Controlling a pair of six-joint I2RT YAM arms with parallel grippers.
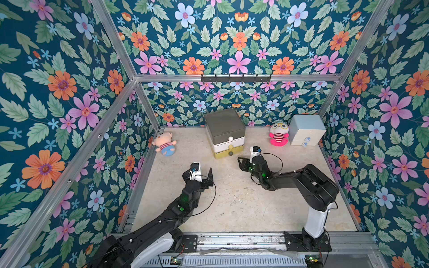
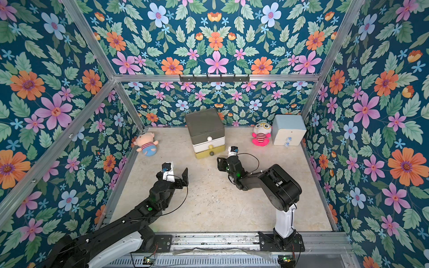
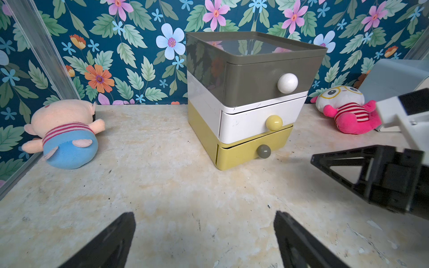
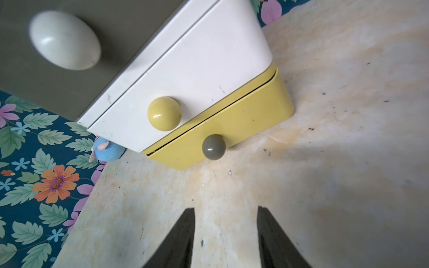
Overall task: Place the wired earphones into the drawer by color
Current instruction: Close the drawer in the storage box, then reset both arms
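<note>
A three-drawer stack [image 1: 224, 133], grey over white over yellow, is standing at the back middle of the table [image 1: 232, 208], and the wired earphones are not showing in any view. The right gripper [image 4: 226, 208] is hovering just in front of the yellow bottom drawer [image 4: 232, 120], facing its grey knob [image 4: 213, 147] without touching it, jaws apart and holding nothing. The left gripper [image 3: 204, 213] is hanging nearer the front of the table, jaws spread wide and empty

Two plastic drawer cabinets are standing: grey-white-yellow three-drawer stack [image 1: 224, 125], pale blue two-drawer box [image 1: 306, 127]. Two striped plush toys are resting: peach pig [image 1: 165, 144], pink doll [image 1: 278, 137].
</note>
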